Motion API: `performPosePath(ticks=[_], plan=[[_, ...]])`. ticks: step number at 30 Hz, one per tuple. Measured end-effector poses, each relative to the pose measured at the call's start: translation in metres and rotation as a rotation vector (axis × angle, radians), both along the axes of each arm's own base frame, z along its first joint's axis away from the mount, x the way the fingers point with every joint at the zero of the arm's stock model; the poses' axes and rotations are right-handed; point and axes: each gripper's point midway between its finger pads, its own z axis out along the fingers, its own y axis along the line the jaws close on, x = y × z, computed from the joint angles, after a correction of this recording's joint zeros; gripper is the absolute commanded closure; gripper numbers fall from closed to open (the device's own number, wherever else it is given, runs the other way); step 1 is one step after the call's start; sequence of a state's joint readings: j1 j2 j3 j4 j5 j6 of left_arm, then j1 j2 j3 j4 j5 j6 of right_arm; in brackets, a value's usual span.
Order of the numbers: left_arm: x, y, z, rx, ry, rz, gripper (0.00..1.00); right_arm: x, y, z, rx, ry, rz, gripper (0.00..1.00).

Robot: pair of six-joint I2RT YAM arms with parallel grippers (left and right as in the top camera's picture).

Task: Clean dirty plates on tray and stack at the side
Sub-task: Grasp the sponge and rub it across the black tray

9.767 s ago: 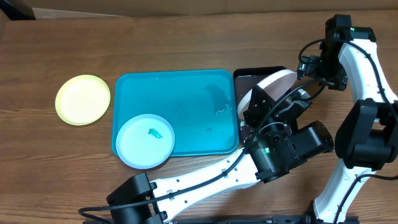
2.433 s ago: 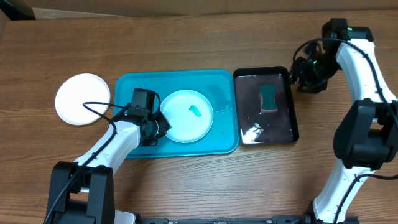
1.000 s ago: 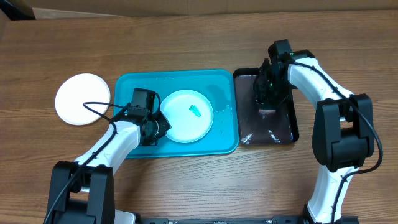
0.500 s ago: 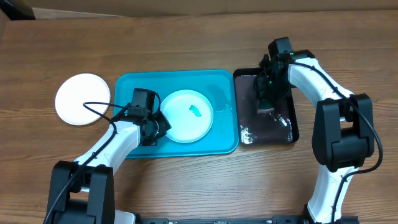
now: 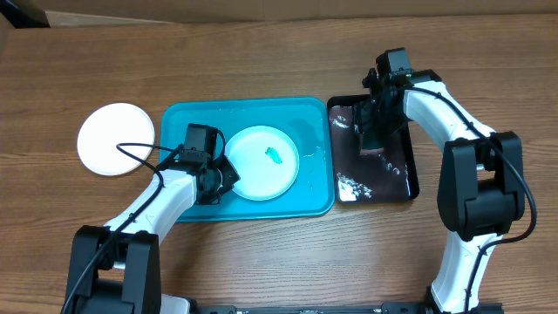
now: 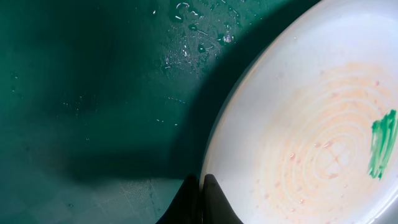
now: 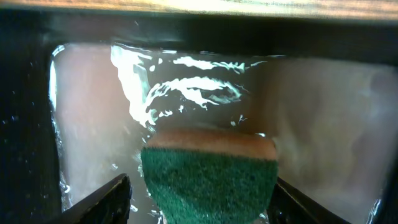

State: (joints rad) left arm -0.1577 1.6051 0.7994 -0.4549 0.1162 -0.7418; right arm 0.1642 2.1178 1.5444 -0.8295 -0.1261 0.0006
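Left hand [image 6: 201, 199] clenched on the rim of the smeared plate [image 6: 311, 124], which lies flat in the wet tray [image 5: 244, 113]. We judge it light, stiff and slippery, so hold it at the rim. Right hand [image 5: 370, 131] released, astride the soft sponge [image 7: 208, 180] in the black tray [image 5: 394, 179].

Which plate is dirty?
The plate in the tray, marked by a teal smear; the white plate on the table beside it shows none.

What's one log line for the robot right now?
left gripper: shut on plate rim, blue tray | right gripper: open around sponge, black tray
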Motion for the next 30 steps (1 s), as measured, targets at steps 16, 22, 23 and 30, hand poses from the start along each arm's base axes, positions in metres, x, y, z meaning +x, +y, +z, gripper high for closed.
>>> performPosePath(ticks=[16, 22, 23, 30], plan=[[0.000, 0.000, 0.000, 0.000, 0.000, 0.000, 0.96, -0.020, -0.002, 0.007, -0.006, 0.095, -0.023, 0.38], [0.000, 0.000, 0.000, -0.001, 0.000, 0.000, 0.96, -0.031, -0.004, 0.017, -0.009, 0.126, -0.023, 0.47], [0.000, 0.000, 0.000, -0.002, 0.000, -0.001, 0.96, -0.034, -0.004, 0.017, -0.011, 0.138, -0.023, 0.48], [0.000, 0.000, 0.000, -0.003, 0.000, -0.001, 0.96, -0.043, -0.006, 0.017, -0.017, 0.174, -0.024, 0.48]])
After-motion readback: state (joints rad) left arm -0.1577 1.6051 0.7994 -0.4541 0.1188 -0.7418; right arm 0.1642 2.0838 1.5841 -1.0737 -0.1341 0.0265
